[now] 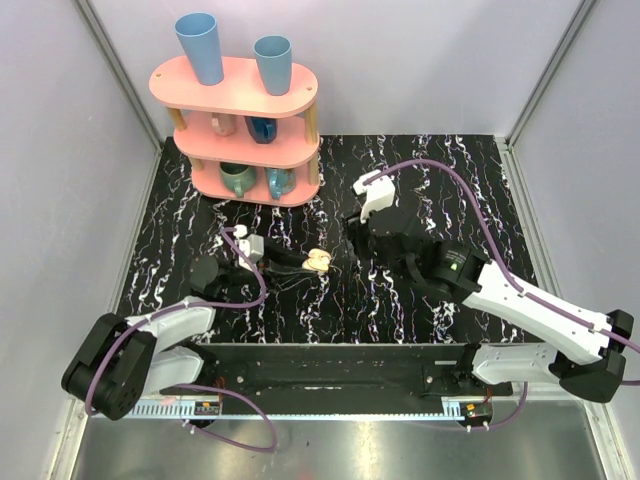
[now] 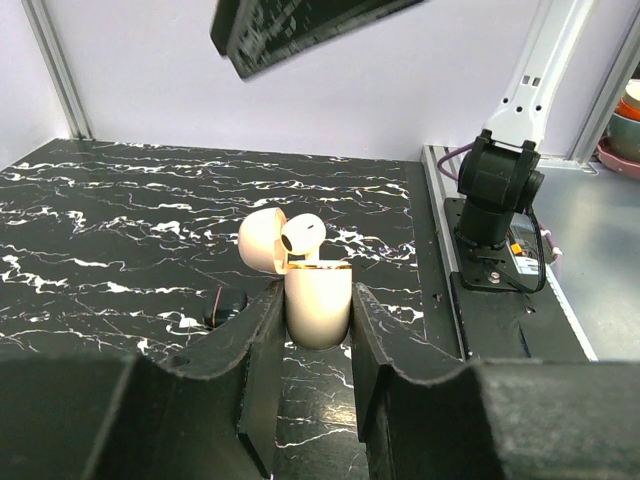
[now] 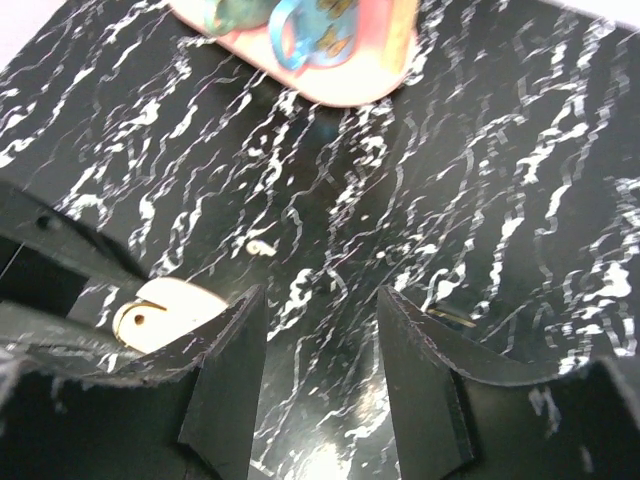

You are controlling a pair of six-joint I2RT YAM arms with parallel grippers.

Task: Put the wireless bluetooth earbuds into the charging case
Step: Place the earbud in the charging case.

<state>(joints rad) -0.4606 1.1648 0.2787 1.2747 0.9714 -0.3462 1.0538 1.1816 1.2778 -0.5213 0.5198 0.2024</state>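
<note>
One charging case: smooth cream clamshell, lid open, frame centre, pinched by left gripper. One glossy rounded earbud at its mouth. Right gripper parted, empty.

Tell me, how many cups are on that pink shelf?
6 on the shelf. Top: two blue tumblers. Middle: a pale mug and a dark blue mug. Bottom: two teal mugs. Others may hide behind.
</note>
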